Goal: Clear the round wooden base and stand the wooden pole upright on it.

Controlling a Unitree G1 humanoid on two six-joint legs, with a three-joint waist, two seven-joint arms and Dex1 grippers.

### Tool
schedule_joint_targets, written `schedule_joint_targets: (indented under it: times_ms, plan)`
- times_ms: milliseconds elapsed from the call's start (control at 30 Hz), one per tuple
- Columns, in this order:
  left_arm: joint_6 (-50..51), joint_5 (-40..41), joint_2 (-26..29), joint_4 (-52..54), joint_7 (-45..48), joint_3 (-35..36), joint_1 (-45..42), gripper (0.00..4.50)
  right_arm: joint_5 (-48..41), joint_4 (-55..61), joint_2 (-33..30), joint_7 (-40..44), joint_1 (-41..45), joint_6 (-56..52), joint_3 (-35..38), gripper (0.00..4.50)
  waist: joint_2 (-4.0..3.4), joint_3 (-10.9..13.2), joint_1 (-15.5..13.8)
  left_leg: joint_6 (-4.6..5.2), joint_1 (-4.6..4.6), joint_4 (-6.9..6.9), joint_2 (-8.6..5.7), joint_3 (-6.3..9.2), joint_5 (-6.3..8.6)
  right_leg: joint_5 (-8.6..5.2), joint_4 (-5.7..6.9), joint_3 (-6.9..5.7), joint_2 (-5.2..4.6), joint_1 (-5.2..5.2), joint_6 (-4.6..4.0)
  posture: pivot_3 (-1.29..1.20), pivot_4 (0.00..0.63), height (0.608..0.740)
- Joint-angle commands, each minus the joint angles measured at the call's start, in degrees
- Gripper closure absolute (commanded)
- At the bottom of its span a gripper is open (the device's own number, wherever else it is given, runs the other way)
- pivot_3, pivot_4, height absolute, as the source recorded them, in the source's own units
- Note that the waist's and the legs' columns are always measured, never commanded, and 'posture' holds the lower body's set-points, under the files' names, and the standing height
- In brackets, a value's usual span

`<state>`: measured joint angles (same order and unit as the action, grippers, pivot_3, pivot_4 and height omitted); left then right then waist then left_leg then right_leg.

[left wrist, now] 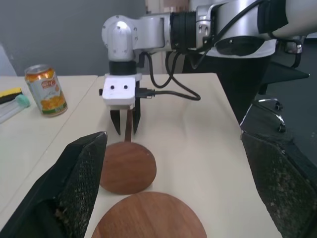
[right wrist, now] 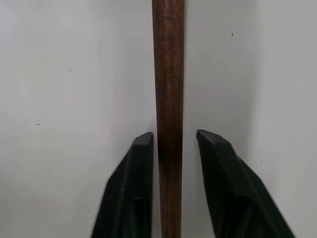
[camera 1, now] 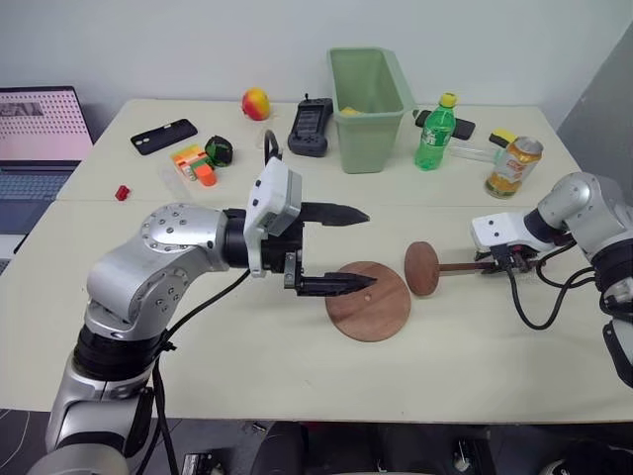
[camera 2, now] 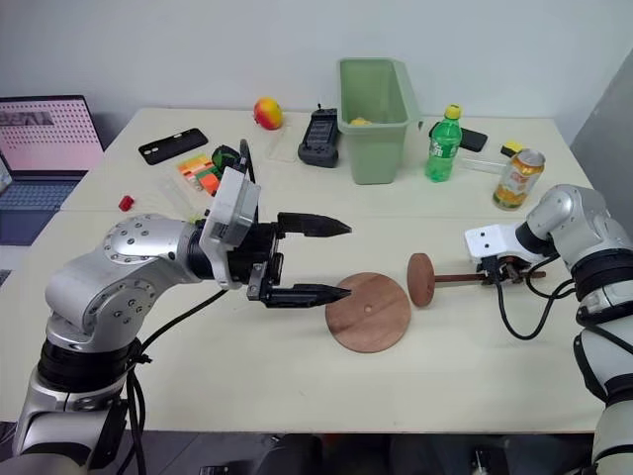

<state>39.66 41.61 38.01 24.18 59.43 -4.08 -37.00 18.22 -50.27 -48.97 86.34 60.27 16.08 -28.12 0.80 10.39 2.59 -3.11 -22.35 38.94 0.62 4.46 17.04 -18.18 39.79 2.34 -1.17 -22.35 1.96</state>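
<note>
**Wooden pole between my right jaws, base bare**

Brown rod of the wooden pole runs straight between my right gripper, whose jaws close around it near its free end; whether they already pinch it I cannot tell. Its fixed disc lies toward the round wooden base, just beside it on the counter. My left gripper hovers wide open at the base's near edge. I should squeeze squarely, lift slowly, and swing the disc down centred.

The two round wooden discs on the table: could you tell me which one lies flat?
The round wooden base, the larger disc with a small centre hole, lies flat. The smaller disc stands on edge, fixed to the end of the wooden pole lying beside it.
</note>
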Motion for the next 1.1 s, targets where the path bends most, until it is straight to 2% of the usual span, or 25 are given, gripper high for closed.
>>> schedule_joint_targets:
  times_ms: [33,67,367,467,533,600,700,800,967,1100]
  plan:
    - [-0.3,0.3,0.1,0.6,0.1,0.8,-1.4,0.0,1.5,-1.2,-0.8,1.0,1.7,2.2,0.5,4.07,0.0,0.0,0.1,0.0,0.0,0.0,0.0,0.0,0.0,0.0,0.0,0.0,0.0,0.0,0.0,0.0,0.15,0.74]
    - [-0.3,0.3,0.3,0.4,0.2,0.8,-1.5,0.0,1.7,-1.4,-0.8,1.2,1.7,2.4,0.6,4.31,0.0,0.0,0.1,0.0,0.0,0.0,0.0,0.0,0.0,0.0,0.0,0.0,0.0,0.0,0.0,0.0,0.15,0.74]
    - [-0.1,0.4,1.4,0.3,-0.3,2.3,-0.4,0.0,-1.9,-0.1,0.6,1.6,1.1,-1.2,3.7,4.32,0.0,0.0,0.2,0.0,0.0,0.01,0.0,0.0,0.0,0.0,0.01,0.0,0.0,0.0,0.0,0.0,0.15,0.74]
    - [-0.4,0.7,0.8,1.2,-5.4,6.7,2.9,0.0,-12.2,6.3,2.8,5.3,0.2,-9.0,10.0,4.32,0.0,0.0,0.3,-0.01,0.01,0.01,0.02,0.0,0.0,0.0,0.04,0.01,0.0,-0.01,0.0,0.0,0.15,0.74]
    - [-6.6,-1.6,-1.7,2.7,-8.3,10.3,7.6,0.0,-20.2,12.6,4.6,6.0,-1.8,-16.1,14.7,4.32,-0.03,0.0,0.7,-0.01,0.03,0.0,0.08,0.01,0.0,0.0,0.07,0.02,0.0,-0.01,0.0,0.0,0.15,0.74]
    - [-6.8,-0.4,1.2,6.5,-5.4,13.3,15.0,0.0,-29.1,19.6,7.9,2.0,-4.3,-27.0,20.7,4.32,-0.06,0.0,0.9,-0.01,0.06,-0.02,0.11,0.05,0.0,0.0,0.09,0.0,0.01,-0.02,0.0,0.0,0.15,0.74]
    - [-1.1,7.3,4.1,11.6,-5.6,17.9,23.9,0.0,-38.2,31.0,12.5,-5.4,-9.4,-36.9,27.4,4.32,-0.05,0.0,0.8,-0.01,0.15,-0.14,0.2,0.08,0.01,-0.02,0.09,0.12,0.04,-0.01,-0.03,0.0,0.15,0.74]
    - [1.3,16.9,2.4,16.3,-11.3,23.4,31.1,0.0,-47.2,46.0,19.1,-15.7,-16.2,-45.7,32.7,4.32,-0.04,0.0,0.0,0.09,0.05,-0.08,0.18,0.29,0.06,-0.02,0.13,0.06,-0.01,0.02,-0.04,0.0,0.15,0.74]
    - [-1.8,16.8,-0.4,24.0,-16.2,27.4,44.8,0.0,-51.7,64.5,27.7,-28.0,-27.6,-49.5,31.2,4.32,-0.04,0.0,-1.3,0.19,0.04,0.0,0.02,0.3,0.12,-0.02,0.11,0.06,-0.12,0.1,-0.03,0.0,0.15,0.74]
    - [-5.6,15.9,-1.9,26.3,-14.7,28.4,52.2,0.0,-50.9,69.6,29.5,-30.2,-32.9,-46.9,28.5,4.32,-0.04,0.0,-1.3,0.19,0.07,-0.02,-0.03,0.27,0.12,-0.01,0.13,0.08,-0.11,0.09,-0.02,0.0,0.15,0.74]
